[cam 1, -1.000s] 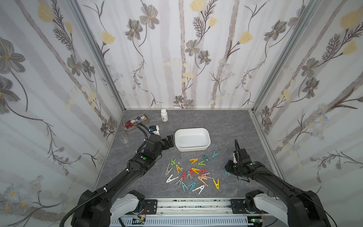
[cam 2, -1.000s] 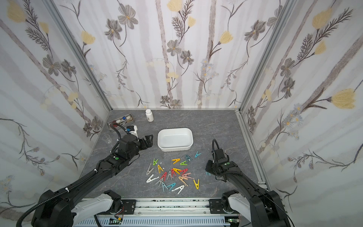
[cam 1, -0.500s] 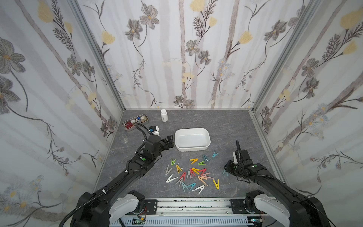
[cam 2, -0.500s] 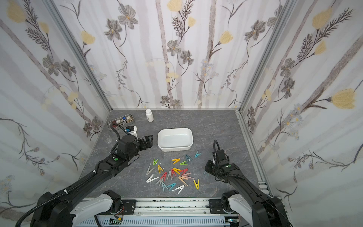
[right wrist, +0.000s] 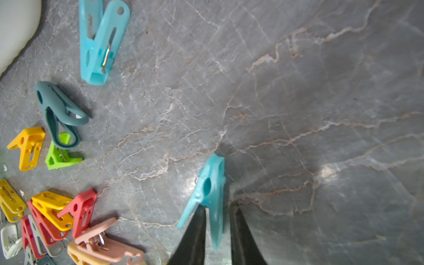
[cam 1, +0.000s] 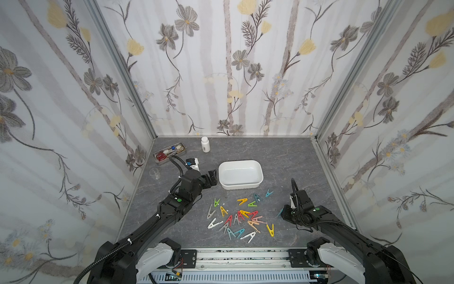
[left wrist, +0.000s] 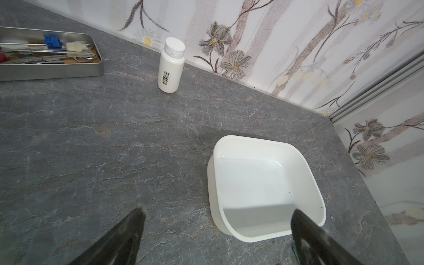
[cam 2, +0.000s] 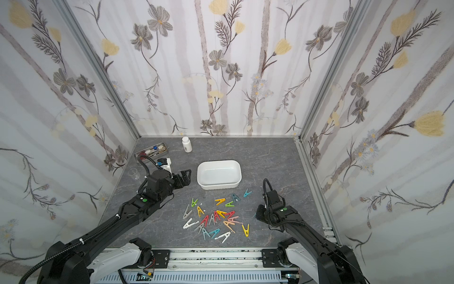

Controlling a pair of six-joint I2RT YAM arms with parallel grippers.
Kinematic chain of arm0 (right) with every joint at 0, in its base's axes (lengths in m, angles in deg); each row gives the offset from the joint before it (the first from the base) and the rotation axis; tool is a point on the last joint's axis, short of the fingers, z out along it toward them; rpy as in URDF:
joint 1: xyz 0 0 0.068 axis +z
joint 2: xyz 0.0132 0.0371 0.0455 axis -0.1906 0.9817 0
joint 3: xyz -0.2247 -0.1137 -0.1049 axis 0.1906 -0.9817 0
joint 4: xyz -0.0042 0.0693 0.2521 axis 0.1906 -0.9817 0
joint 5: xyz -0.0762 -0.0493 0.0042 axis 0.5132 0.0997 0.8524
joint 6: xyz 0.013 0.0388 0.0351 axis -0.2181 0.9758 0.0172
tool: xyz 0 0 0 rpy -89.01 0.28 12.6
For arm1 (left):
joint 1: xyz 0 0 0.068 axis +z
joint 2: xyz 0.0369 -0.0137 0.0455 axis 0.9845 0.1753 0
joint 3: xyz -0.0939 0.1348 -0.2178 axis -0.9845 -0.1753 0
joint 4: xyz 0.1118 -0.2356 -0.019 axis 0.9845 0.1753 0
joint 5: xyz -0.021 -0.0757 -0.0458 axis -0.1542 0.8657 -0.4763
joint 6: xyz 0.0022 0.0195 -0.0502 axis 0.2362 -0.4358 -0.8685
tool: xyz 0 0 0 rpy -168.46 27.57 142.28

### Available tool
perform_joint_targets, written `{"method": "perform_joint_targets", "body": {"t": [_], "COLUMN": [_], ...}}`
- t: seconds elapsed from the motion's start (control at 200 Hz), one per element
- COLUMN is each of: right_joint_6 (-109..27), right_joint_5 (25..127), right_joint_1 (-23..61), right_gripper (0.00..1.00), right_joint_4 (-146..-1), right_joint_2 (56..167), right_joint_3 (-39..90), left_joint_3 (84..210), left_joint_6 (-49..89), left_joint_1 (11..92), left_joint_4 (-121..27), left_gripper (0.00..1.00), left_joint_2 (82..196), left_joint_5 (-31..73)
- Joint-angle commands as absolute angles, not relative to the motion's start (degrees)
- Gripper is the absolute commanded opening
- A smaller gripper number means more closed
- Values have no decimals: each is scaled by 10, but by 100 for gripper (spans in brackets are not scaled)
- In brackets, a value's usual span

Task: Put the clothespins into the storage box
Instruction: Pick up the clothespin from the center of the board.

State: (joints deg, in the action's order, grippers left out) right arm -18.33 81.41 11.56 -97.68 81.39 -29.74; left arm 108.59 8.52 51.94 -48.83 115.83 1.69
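Both top views: high, steep, sharing the whole desk (cam 1: 282, 152). Left wrist: low, toward storage box (left wrist: 252, 140). Right wrist: closest.

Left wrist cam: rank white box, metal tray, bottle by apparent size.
1. white box
2. metal tray, though cut off by the frame edge and farther away, so unsure
3. bottle, clearly smallest

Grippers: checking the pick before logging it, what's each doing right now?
Left gripper: open, empty.
Right gripper: jaws straddle a teal clothespin; firm grip cannot be told.
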Motion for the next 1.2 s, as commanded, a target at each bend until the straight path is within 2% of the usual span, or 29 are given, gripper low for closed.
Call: {"method": "perform_joint_targets", "body": {"t": [0.0,0.29,0.37,0.61,0.669,0.724,1.194], "right_joint_6": [-174,-170,-171,-171,-171,-171,-167], "right_joint_5": [833,842,846,855,856,858,885], "right_joint_1": [124,149,158,172,175,177,224], "right_gripper": [21,13,3,1,4,20,18], "right_joint_4": [-993,-1000,-1009,-1016,-1017,-1020,-1030], "right_joint_2": [825,842,846,848,847,844,873], "right_joint_3": [-298,-287,-278,-270,-269,-266,-252], "left_joint_3": [1085,1081,1082,1083,1083,1083,1079], "left_joint_6": [87,90,90,85,83,82,79], "left_joint_1": [520,519,520,519,519,520,519], "left_joint_4": [-508,-508,-508,-508,-508,-507,-503], "left_gripper": [100,100,100,100,100,100,100], "left_joint_2": [1155,1153,1153,1153,1153,1153,1144], "left_joint_5": [18,15,14,12,13,14,12]}}
